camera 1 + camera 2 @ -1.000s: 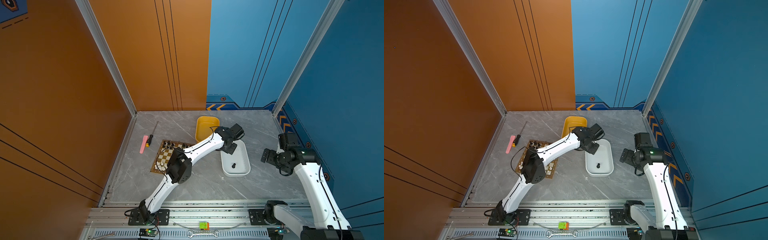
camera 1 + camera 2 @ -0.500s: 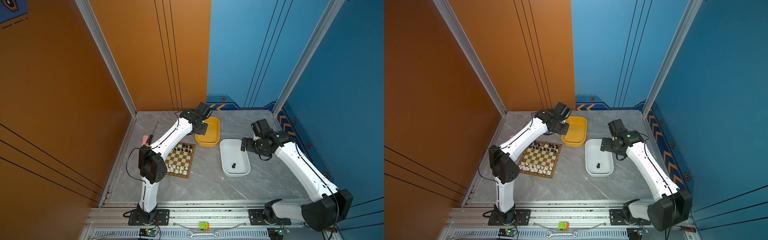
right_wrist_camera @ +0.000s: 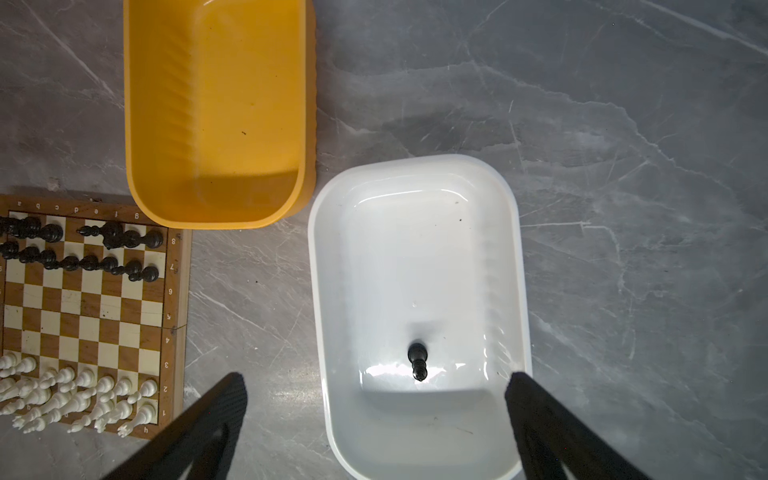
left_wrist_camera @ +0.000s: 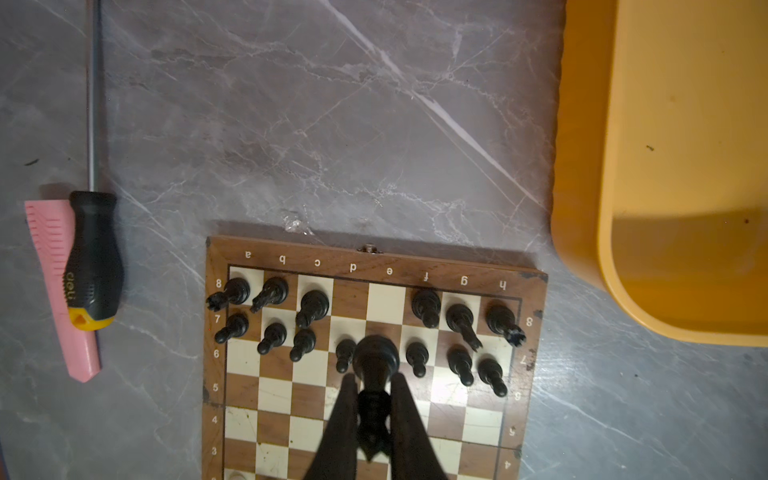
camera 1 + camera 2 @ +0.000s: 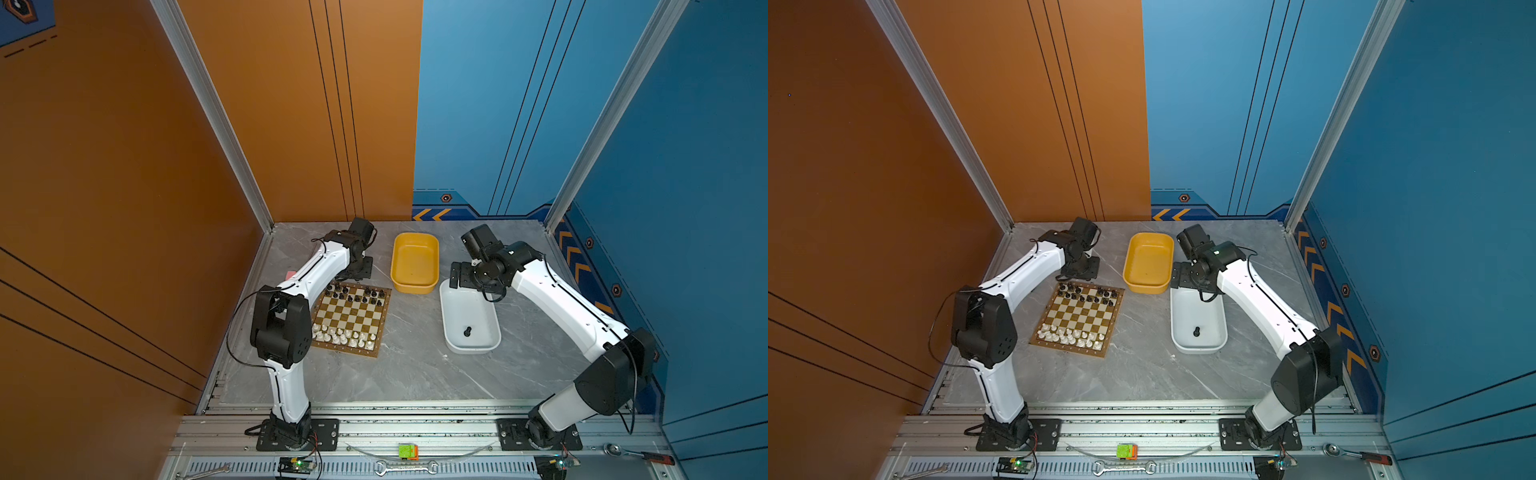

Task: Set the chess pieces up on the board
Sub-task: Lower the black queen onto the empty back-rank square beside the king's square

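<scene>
Left wrist | screwdriver (image 4: 92,266) handle "deli" | board (image 4: 332,259) rim lettered a–h

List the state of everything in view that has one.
Left pincer: shut on a black piece, over the board's black end.
Right pincer: open, above the white tub.
White tub: holds one other black piece.
Yellow tub: empty.
Board: lying flat; black back row has d and e squares vacant.
Screwdriver: lying flat, untouched.

The screwdriver (image 4: 93,249) handle reads "deli"; the board (image 4: 299,255) rim bears a–h, 1–8.
</scene>
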Motion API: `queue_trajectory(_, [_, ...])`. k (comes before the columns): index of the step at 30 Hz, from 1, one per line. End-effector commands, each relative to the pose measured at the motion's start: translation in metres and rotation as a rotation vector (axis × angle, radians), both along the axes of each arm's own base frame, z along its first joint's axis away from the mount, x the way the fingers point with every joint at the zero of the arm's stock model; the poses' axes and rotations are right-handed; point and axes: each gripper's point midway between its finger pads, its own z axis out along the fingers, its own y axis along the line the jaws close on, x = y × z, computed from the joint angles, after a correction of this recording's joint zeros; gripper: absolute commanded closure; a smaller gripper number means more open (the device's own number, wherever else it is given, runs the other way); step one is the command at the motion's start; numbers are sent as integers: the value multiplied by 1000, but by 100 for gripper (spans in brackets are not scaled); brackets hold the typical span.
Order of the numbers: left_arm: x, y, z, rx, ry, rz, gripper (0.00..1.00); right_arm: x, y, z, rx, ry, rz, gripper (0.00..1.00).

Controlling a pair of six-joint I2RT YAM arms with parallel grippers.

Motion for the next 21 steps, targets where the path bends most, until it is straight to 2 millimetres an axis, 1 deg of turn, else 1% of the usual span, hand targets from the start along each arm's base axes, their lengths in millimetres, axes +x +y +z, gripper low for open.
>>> queue_trajectory(1, [8,-1,-4,-48,-19,-19,93,8,6,10,-2,-40,-33,0])
queue_trajectory(5, [11,9,-17,-55,2,-4,93,8,10,9,-11,-44,-37,0])
queue_trajectory(10, [11,17,-26,-56,20,7,93,6,11,8,-22,-45,-47,0])
queue_trajectory(21, [7,16,-48,-56,58,0,93,1,10,6,-43,-53,-51,0])
